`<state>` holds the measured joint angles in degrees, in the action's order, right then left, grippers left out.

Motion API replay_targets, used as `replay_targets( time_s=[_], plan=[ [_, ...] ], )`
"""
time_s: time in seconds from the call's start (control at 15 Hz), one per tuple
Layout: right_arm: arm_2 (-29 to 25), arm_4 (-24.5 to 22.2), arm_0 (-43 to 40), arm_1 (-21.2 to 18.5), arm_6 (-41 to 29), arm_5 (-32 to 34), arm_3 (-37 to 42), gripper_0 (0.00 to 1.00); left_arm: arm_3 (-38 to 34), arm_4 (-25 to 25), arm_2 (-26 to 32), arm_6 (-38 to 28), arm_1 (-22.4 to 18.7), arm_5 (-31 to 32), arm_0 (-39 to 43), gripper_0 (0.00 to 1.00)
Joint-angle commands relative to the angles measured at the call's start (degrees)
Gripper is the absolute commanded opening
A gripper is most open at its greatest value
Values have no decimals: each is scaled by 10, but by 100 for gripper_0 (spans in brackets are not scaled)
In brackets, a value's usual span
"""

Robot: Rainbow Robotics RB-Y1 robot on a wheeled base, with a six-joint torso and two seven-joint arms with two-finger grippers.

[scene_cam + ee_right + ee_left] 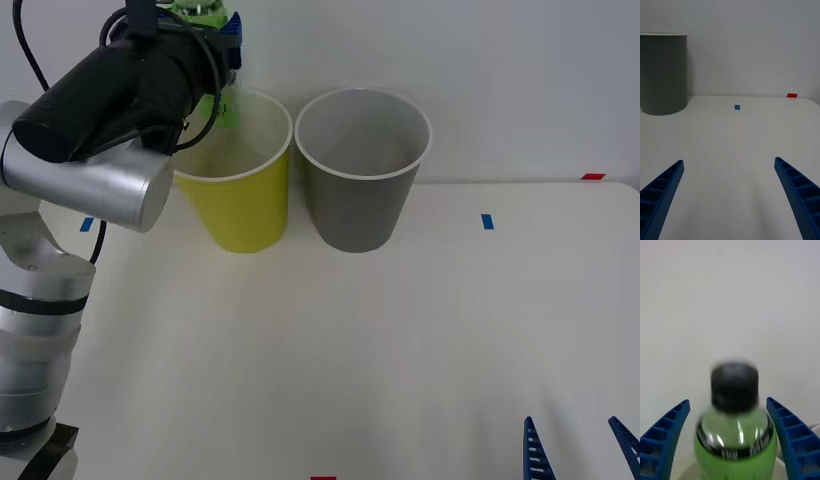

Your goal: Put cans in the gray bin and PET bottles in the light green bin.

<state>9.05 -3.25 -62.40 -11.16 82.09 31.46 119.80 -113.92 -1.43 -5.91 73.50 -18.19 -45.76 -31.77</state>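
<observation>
The PET bottle, clear with a green label and black cap, stands upright between the fingers of my left gripper and looks blurred. A gap shows on each side of it, so the gripper is open. In the front view the left gripper and bottle hang above the back rim of the light green bin. The gray bin stands just right of it, and it also shows in the right wrist view. My right gripper waits open and empty over the table's front right.
The white table carries small tape marks: blue, red at the far right edge and red at the front edge. A plain wall rises behind the bins. My left arm and its cables cover the table's left rear.
</observation>
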Motion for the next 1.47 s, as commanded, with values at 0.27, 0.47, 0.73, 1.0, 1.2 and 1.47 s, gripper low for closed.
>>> replay_targets(
  time_s=[0.27, 0.47, 0.73, 1.0, 1.2, 1.47],
  plan=[
    [0, 0, 0, 0, 0, 0, 0, 83, -155, 38, 7, -5, -8, -103, 59, 100],
    [0, 0, 0, 0, 0, 0, 0, 84, -254, 44, 16, -3, -1, -103, 157, 100],
    [0, 0, 0, 0, 0, 0, 0, 84, -338, 67, -9, -5, -18, -103, 284, 100],
    [0, 0, 0, 0, 0, 0, 0, 84, -351, 85, -27, -14, -41, -56, 377, 100],
    [0, 0, 0, 0, 0, 0, 0, 83, -351, 91, -27, -17, -29, 2, 457, 100],
    [0, 0, 0, 0, 0, 0, 0, 83, -351, 92, -57, -17, 29, 52, 547, 100]
  ],
)
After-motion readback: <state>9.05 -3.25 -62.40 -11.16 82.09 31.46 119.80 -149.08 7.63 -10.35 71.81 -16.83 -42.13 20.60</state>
